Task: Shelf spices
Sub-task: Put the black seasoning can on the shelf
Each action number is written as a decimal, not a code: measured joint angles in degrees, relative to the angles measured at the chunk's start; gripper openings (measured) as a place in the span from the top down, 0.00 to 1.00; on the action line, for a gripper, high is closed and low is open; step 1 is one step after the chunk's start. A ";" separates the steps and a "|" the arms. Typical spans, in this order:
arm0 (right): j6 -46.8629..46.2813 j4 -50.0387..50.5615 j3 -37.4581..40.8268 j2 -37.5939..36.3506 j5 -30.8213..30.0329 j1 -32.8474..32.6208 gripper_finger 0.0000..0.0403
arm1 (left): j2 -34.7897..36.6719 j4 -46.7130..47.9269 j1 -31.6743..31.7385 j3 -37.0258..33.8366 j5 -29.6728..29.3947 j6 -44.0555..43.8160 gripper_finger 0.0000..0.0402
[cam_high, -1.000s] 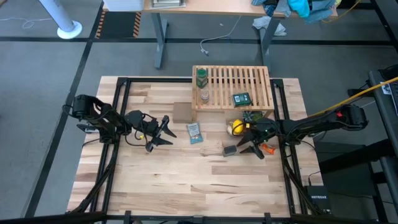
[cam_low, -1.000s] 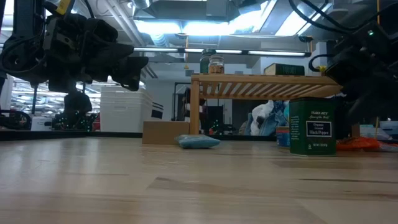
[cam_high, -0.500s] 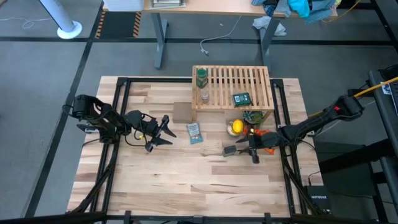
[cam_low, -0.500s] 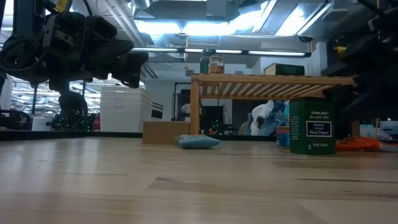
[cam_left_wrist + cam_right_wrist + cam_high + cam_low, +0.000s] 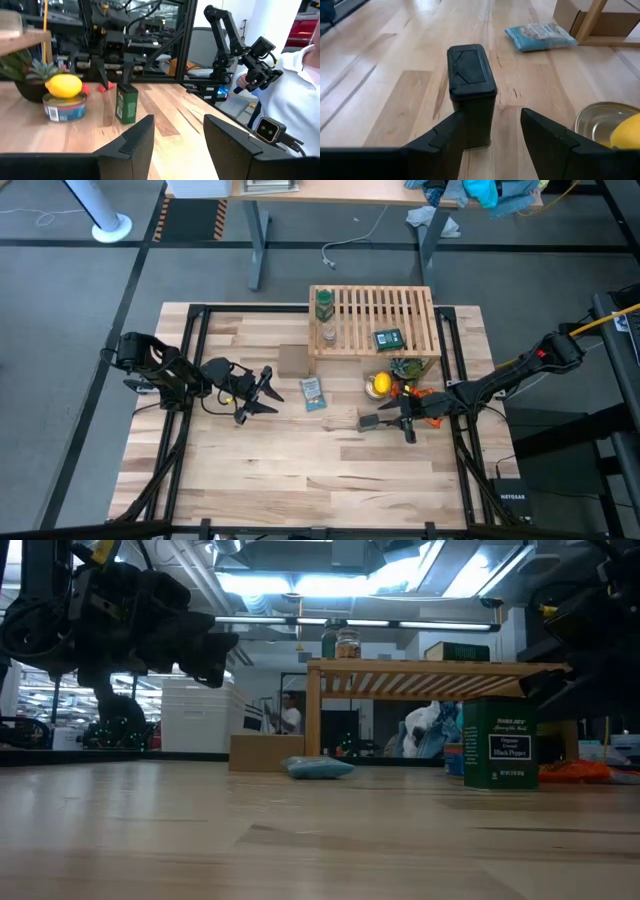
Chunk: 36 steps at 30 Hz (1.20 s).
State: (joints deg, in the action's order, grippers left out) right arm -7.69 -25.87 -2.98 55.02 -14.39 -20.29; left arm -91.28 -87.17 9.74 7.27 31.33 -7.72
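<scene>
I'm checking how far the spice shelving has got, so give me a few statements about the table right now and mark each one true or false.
1. The green bottle and the clear glass jar stand on the wooden shelf. True.
2. The dark tin on the table lies flat on its side. False: it stands upright.
3. The right gripper is open, next to that tin. True.
4. The lemon sits on the shelf. False: it rests on a can on the table, in front of the shelf.
5. The left gripper holds the blue packet. False: it is open and empty, apart from it.

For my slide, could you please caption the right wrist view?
Right gripper with open jaws nearing upright dark tin on the table.
</scene>
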 joint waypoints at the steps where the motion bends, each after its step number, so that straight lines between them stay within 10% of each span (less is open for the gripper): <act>1: -0.02 -0.04 0.00 -0.02 0.02 0.00 0.52 | 0.00 0.42 0.00 0.00 0.00 -0.49 0.59; 36: -2.53 -7.06 2.51 2.23 1.95 0.02 0.52 | 0.04 12.86 0.00 0.02 -0.02 -2.21 0.59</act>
State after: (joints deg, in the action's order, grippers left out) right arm -10.22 -32.93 -0.47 57.25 -12.45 -20.27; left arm -91.24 -74.31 9.74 7.29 31.31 -9.93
